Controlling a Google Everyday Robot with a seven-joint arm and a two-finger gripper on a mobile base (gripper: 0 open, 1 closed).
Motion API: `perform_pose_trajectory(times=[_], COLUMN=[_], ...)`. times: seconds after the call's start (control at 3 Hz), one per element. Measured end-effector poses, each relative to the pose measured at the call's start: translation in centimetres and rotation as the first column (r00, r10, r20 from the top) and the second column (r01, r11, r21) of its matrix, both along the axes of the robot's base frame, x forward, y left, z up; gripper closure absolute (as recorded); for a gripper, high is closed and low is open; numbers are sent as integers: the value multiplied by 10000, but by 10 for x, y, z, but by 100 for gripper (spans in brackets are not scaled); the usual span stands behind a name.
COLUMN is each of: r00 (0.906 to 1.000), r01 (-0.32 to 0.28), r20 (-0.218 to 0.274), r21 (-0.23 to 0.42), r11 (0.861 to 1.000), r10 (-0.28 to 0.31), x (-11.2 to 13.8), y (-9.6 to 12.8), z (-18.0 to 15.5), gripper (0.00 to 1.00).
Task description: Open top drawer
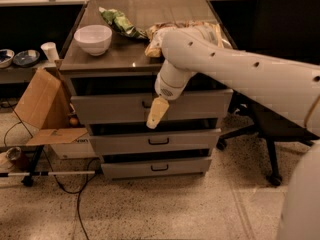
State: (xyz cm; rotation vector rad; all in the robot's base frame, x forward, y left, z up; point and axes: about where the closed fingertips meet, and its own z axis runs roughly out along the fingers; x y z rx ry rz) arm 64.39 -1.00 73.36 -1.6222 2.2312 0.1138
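Note:
The top drawer (200,105) is the wide grey front just under the cabinet's top, with a dark gap above it. Its small black loop handle (145,104) sits at the centre, and only its left end shows. My gripper (154,116) hangs from the white arm and points down in front of this drawer, right at the handle. Its beige tip reaches the drawer's lower edge. Two shorter grey drawers, the middle drawer (158,141) and the bottom drawer (159,167), lie below.
On the cabinet's top (150,6) are a white bowl (92,38), a green bag (120,22) and snack bags (156,38). A cardboard box (41,106) and cables (75,184) lie to the left. A black office chair (285,54) stands to the right.

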Motion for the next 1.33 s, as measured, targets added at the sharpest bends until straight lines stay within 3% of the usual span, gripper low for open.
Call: perform_pose_trajectory(times=[1.0,1.33], r00=[9950,9910], r01=[-612,-793], r20=[-787,-1086], r21=[89,-4], r11=[9981,9968], r10=[617,788], x=[38,39], y=[38,41], z=[-57,-69], gripper=[3,26])
